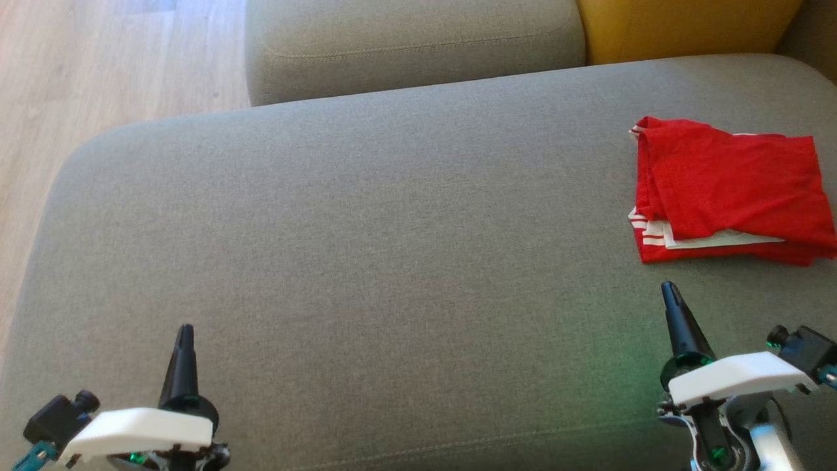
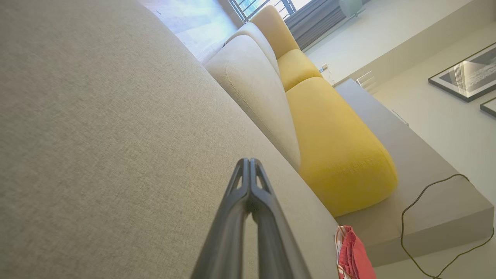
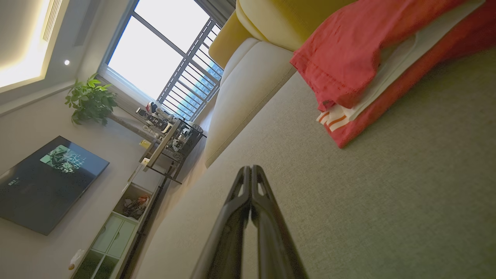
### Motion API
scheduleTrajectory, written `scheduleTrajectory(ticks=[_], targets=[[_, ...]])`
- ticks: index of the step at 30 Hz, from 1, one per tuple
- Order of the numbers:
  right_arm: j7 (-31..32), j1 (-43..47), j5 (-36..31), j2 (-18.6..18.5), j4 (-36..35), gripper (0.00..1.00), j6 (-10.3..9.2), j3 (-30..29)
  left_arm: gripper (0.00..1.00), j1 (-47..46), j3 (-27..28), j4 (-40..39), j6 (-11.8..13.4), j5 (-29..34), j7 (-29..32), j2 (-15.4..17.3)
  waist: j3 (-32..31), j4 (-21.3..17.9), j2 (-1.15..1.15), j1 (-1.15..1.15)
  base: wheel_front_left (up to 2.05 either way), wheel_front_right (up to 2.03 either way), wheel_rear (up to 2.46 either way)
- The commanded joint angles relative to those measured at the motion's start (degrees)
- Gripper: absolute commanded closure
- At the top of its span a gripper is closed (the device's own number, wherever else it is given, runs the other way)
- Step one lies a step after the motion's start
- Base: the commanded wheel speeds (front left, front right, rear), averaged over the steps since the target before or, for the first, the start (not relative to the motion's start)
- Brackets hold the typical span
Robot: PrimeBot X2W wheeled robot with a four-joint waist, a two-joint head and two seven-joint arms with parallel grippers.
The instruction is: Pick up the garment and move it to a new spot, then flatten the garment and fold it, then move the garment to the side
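The garment [image 1: 729, 190] is red with white stripes and lies folded at the far right of the grey sofa seat [image 1: 366, 248]. In the right wrist view the garment [image 3: 360, 50] fills the upper right, and in the left wrist view a corner of the garment [image 2: 354, 255] peeks at the bottom. My right gripper [image 1: 668, 290] is shut and empty, hovering a little in front of the garment without touching it. Far away at the lower left, my left gripper [image 1: 186, 329] is also shut and empty. Both sets of fingertips [image 2: 250, 162] [image 3: 252, 169] are pressed together.
A second grey cushion [image 1: 412, 46] and a yellow cushion [image 1: 680, 26] lie beyond the seat. Wooden floor [image 1: 98, 65] shows at the upper left. A black cable [image 2: 430, 221] hangs against the grey panel and pale wall behind the sofa.
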Motion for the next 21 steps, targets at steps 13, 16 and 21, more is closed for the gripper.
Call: scheduleTrajectory(ticks=[13, 16, 21], targets=[[2.3, -2.3, 9.6, 0.0, -3.2, 1.00, -0.01, -0.4, 1.00, -5.0, 2.3, -0.3, -1.0, -8.7, 2.2, 1.1, 0.2, 0.5, 0.00, 0.00, 0.00, 0.00, 0.00], [2.8, -2.3, 11.6, 0.0, -3.4, 1.00, -0.01, -0.6, 1.00, -5.4, 2.4, 0.0, -1.1, -10.6, 2.7, 1.1, 0.2, 0.6, 0.00, 0.00, 0.00, 0.00, 0.00], [3.6, -2.2, 15.0, 0.0, -3.8, 1.00, -0.01, -0.8, 1.00, -6.1, 2.7, 0.5, -1.3, -13.6, 3.6, 1.1, 0.3, 0.8, 0.00, 0.00, 0.00, 0.00, 0.00]])
